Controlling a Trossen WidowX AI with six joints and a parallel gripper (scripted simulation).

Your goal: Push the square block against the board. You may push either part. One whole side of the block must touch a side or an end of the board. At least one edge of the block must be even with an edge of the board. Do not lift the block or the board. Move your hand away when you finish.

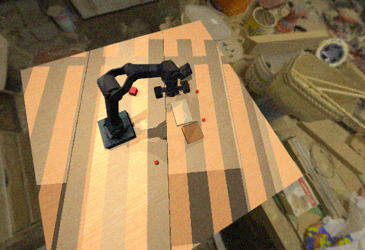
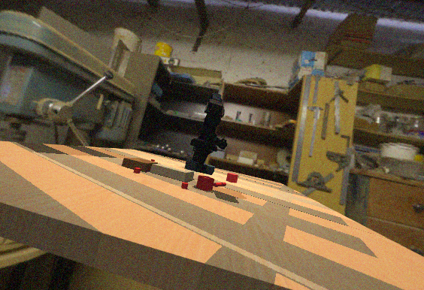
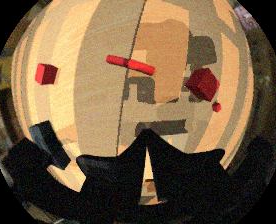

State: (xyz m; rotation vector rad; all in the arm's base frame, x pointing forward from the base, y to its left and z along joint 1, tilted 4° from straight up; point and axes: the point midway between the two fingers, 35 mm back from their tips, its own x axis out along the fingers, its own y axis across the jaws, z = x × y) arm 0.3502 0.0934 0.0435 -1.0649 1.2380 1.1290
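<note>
The pale rectangular board (image 1: pixel 182 112) (image 2: pixel 171 172) lies flat on the striped table, right of the arm's base. The brown square block (image 1: pixel 192 132) (image 2: pixel 137 163) lies flat at the board's near end, very close to it and set off to the right. I cannot tell if they touch. My gripper (image 1: pixel 172 94) (image 3: pixel 146 132) is shut on nothing. It hangs above the table just beyond the board's far end, clear of both parts.
A thin red stick (image 3: pixel 130 64) (image 2: pixel 219 184) and red cubes (image 1: pixel 132 90) (image 2: pixel 205 182) (image 3: pixel 203 84) lie around the gripper. Small red cubes (image 1: pixel 204 120) (image 1: pixel 156 162) (image 1: pixel 197 91) are scattered on the table. The arm's base (image 1: pixel 116 131) stands left of the board.
</note>
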